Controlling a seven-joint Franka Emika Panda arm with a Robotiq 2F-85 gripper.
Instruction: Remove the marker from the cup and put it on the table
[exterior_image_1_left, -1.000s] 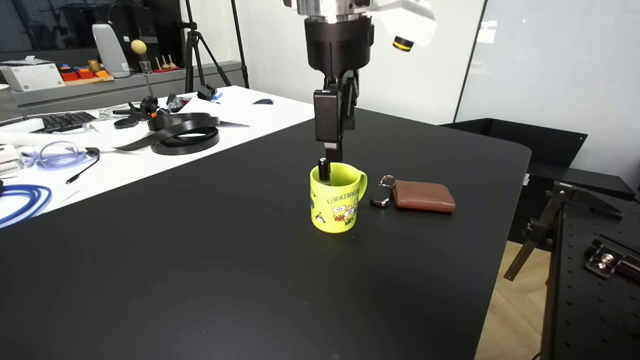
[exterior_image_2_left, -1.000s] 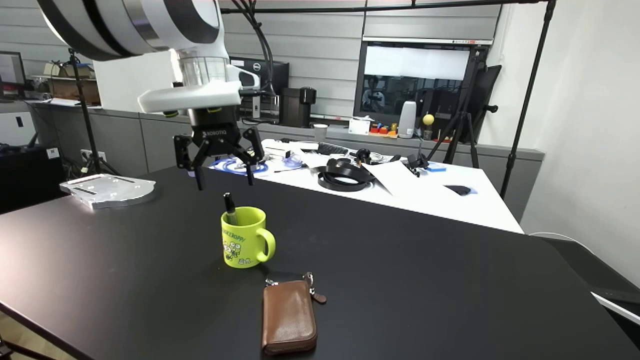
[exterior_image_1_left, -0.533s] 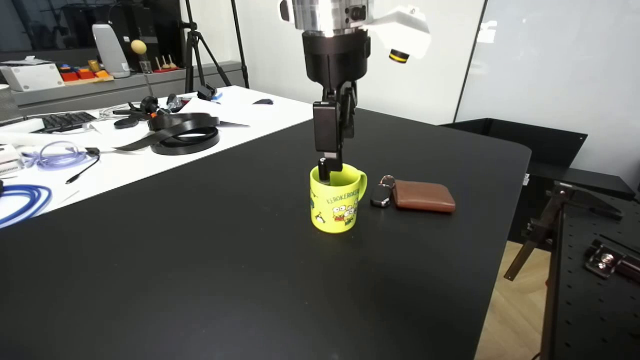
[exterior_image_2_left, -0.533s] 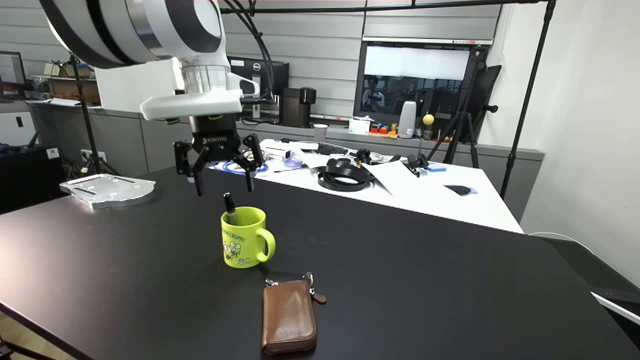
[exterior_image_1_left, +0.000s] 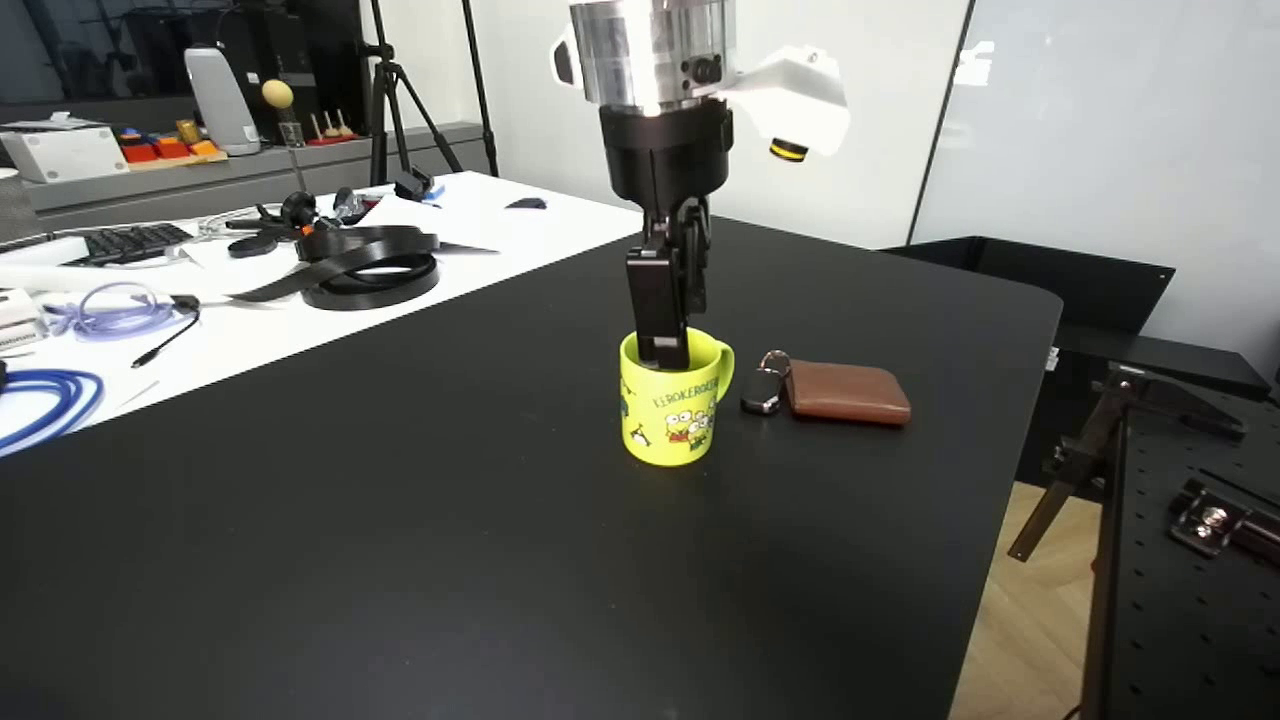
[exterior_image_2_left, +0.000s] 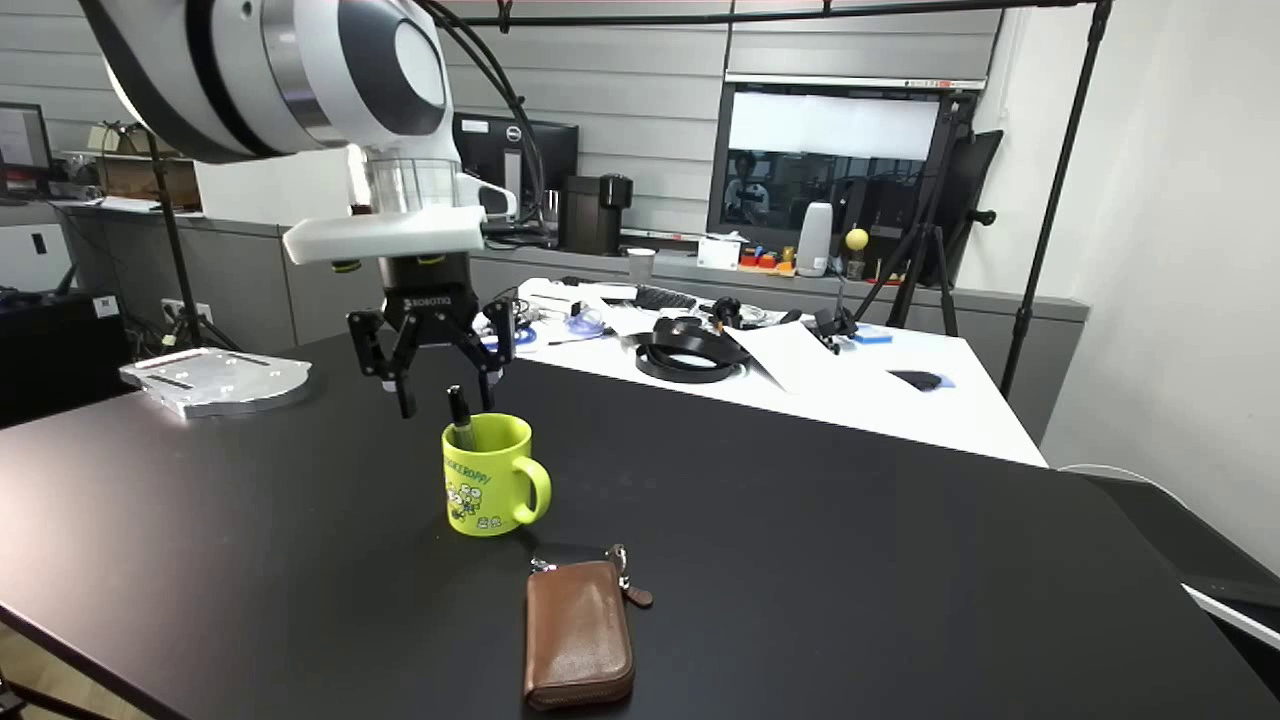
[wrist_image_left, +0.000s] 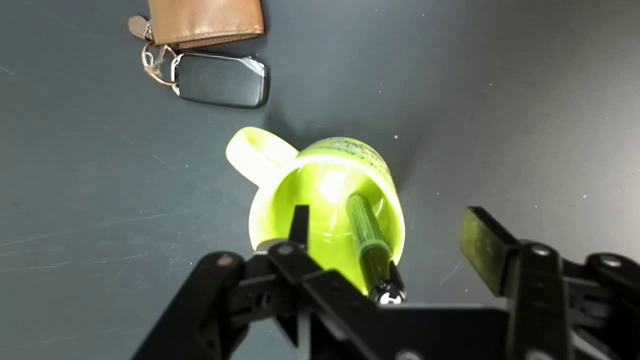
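Note:
The yellow-green cup (exterior_image_1_left: 665, 432) stands upright on the black table (exterior_image_1_left: 400, 560); it also shows in an exterior view (exterior_image_2_left: 485, 492) and the wrist view (wrist_image_left: 259, 215). The marker (exterior_image_2_left: 460, 412) leans inside it, black capped end above the rim. In the wrist view the marker (wrist_image_left: 371, 240) lies between my fingers, touching neither as far as I see. My gripper (exterior_image_2_left: 447, 403) is open, its fingertips level with the marker's top, one on each side. In an exterior view my gripper (exterior_image_1_left: 663, 352) hides the marker and overlaps the cup's mouth.
A brown wallet (exterior_image_1_left: 845, 392) with a key fob (wrist_image_left: 220, 80) lies near the cup's handle side. A silver plate (exterior_image_2_left: 220, 378) sits at the table's far edge. A white table (exterior_image_2_left: 900, 400) with cables and a black strap roll adjoins.
My gripper has moved down, its fingertips now beside the marker's top. The gap between the fingers has narrowed somewhat. The cup and marker have not moved.

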